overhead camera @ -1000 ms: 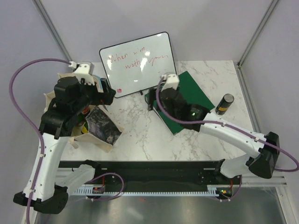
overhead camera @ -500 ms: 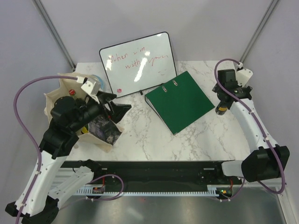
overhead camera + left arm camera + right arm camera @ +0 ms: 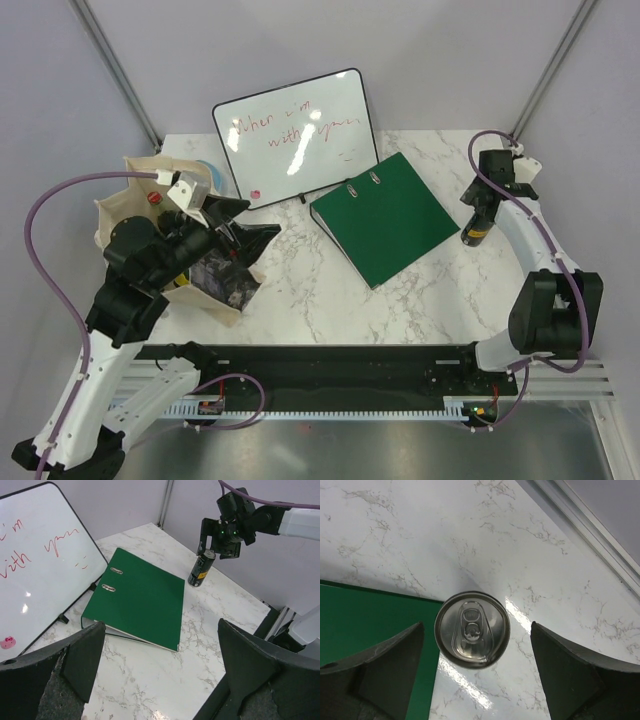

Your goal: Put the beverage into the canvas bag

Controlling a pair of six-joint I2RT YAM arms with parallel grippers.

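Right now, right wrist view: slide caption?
Open right gripper centred over the upright beverage can, green binder alongside, on marble table.

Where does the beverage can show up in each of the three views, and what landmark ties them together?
Top external: the beverage can stands upright at far right, just right of the green binder.
Left wrist: the can is right of centre in the upper half, upright, off the binder's right corner.
Right wrist: the can is at centre, seen from above.
Shared landmark: the green binder, beside the can in every view.
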